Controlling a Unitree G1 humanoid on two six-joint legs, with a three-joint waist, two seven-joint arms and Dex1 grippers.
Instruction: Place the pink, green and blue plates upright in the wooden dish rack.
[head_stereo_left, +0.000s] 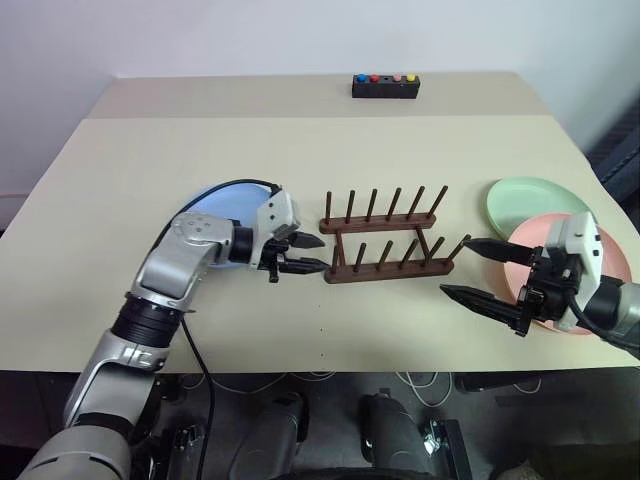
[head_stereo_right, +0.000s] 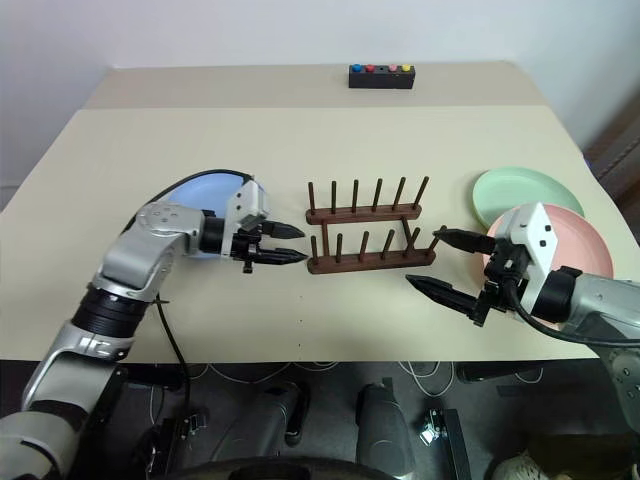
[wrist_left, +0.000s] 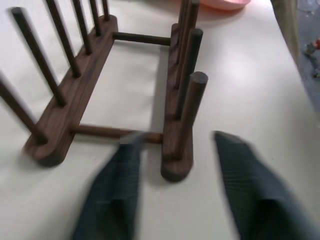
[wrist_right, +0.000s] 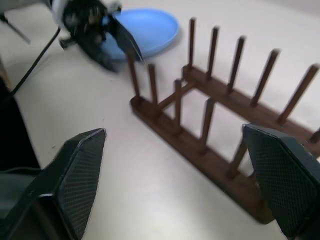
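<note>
At the left, the blue plate is seen lying flat on the table, partly covered by the left arm, so it has not yet been stood up. The left gripper is held just beside the left end of the wooden dish rack, its 2 fingers a little apart and gripping nothing; it is judged to be placed there to steady or square the rack. The rack stands empty in the middle, all its pegs free. To the right, the right gripper is held wide apart and empty near the rack's right end, above the pink plate, which lies flat and overlaps the green plate behind it.
</note>
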